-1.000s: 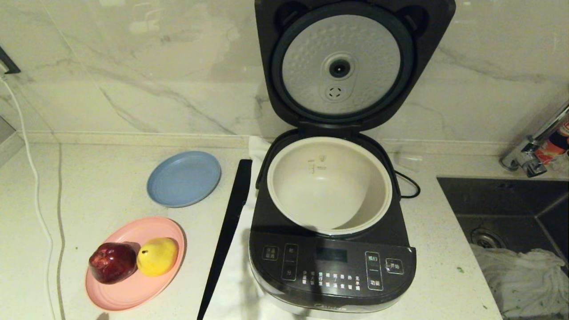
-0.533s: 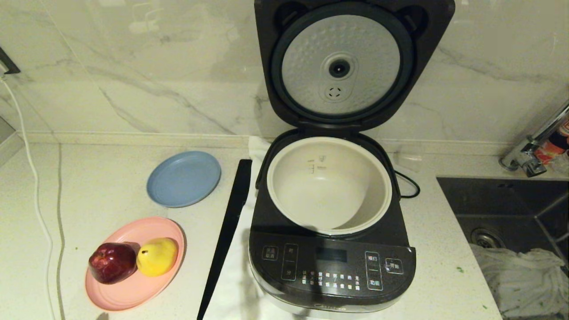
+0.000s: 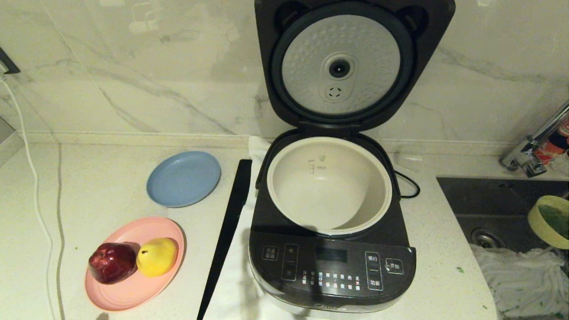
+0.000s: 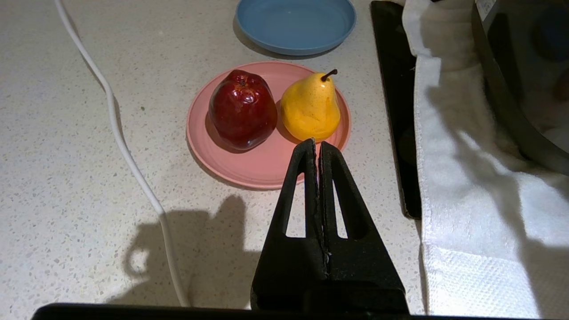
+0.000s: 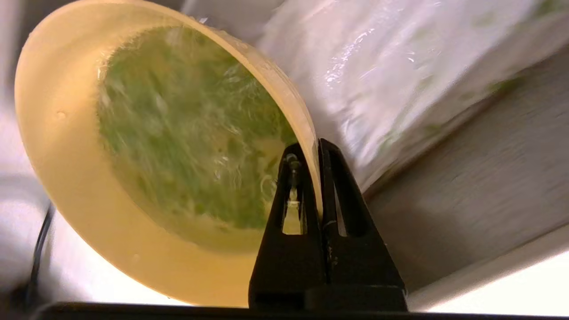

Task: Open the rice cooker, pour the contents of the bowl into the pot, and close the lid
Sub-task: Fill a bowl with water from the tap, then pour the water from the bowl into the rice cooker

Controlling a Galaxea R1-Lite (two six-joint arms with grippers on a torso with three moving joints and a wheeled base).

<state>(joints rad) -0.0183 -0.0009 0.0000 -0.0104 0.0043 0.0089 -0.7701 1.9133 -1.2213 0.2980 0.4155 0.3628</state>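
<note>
**A:** What do you have around the rice cooker (image 3: 331, 231) right now?

**B:** You have one glossy dark rounded-square cooker on a white towel (image 4: 471, 178). Its lid (image 3: 351, 62) stands upright behind it, hinged at the back, the dimpled silver inner disc facing you. One smooth cream pot (image 3: 329, 184) sits inside the body, round, with faint level marks on its far wall.

**A:** And the bowl?

**B:** You'll find one pale yellow plastic bowl (image 3: 550, 221) well to the right of the cooker, above the dark steel sink (image 3: 498, 209), tilted with its mouth turned away from the cooker. The right gripper (image 5: 316, 149) is clamped on its thin rim, one finger inside and one outside. The contents (image 5: 186, 129) are chopped green bits in a pale liquid (blurred in the wrist view).

**A:** The other arm?

**B:** Your left gripper (image 4: 316, 144) hangs left of the cooker, over the speckled stone counter (image 3: 102, 186), its two black triangular fingers pressed together on nothing.

**A:** Anything else to count?

**B:** Left of the cooker you have two round plates: one flat blue plate (image 3: 183, 178), and one ridged pink plate (image 3: 133, 284) nearer you, carrying one shiny red apple (image 3: 112, 262) and one yellow pear (image 3: 157, 256), touching. One flat black strip (image 3: 227, 231) lies just beside the cooker's left flank. One crumpled white cloth (image 3: 520, 280) lies in the sink.
</note>
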